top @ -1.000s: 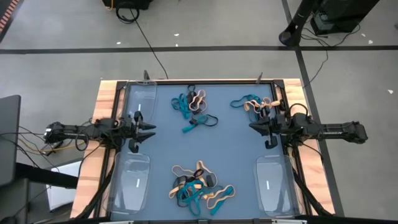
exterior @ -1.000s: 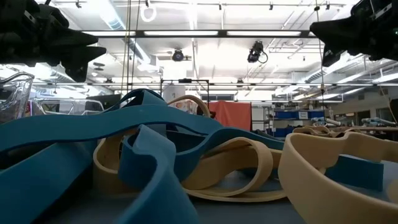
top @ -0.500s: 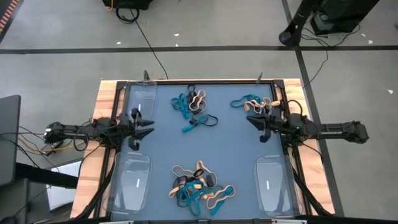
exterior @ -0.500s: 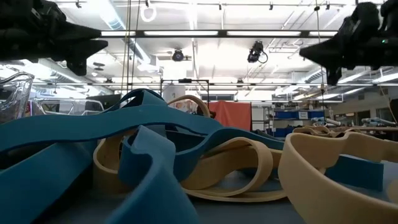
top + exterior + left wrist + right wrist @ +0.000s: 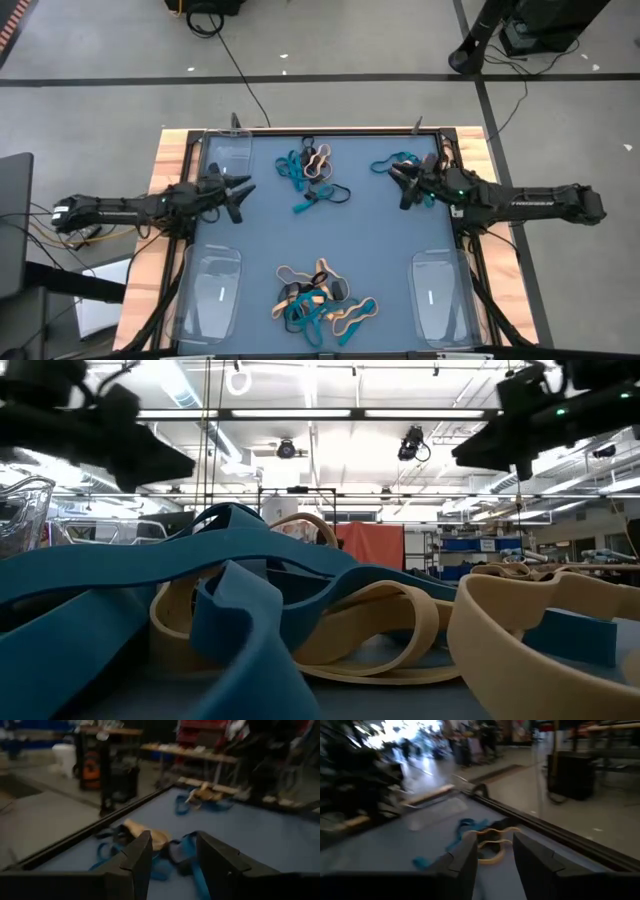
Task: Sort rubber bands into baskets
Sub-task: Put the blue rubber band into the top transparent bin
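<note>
Rubber bands lie in three heaps on the blue table: a far middle heap [image 5: 312,175], a far right heap [image 5: 405,165] and a near middle heap [image 5: 320,300]. The near heap fills the low view's foreground [image 5: 250,610]. Clear baskets stand at the far left [image 5: 228,155], near left [image 5: 215,295] and near right [image 5: 440,295]. My left gripper [image 5: 240,192] hovers open at the table's left side, pointing at the far middle heap [image 5: 165,852]. My right gripper [image 5: 398,185] hovers open beside the far right heap [image 5: 480,837]. Neither has anything between its fingers.
A wooden frame with a dark rim [image 5: 300,132] borders the table. Bare blue surface [image 5: 330,235] lies between the far heaps and the near heap. Black cables [image 5: 235,60] run over the floor beyond the far edge.
Both arms have reached inward from the table's sides and tipped toward level. My left gripper has moved toward the far middle heap. My right gripper has moved toward the far edge beside the far right heap, and it has opened.
</note>
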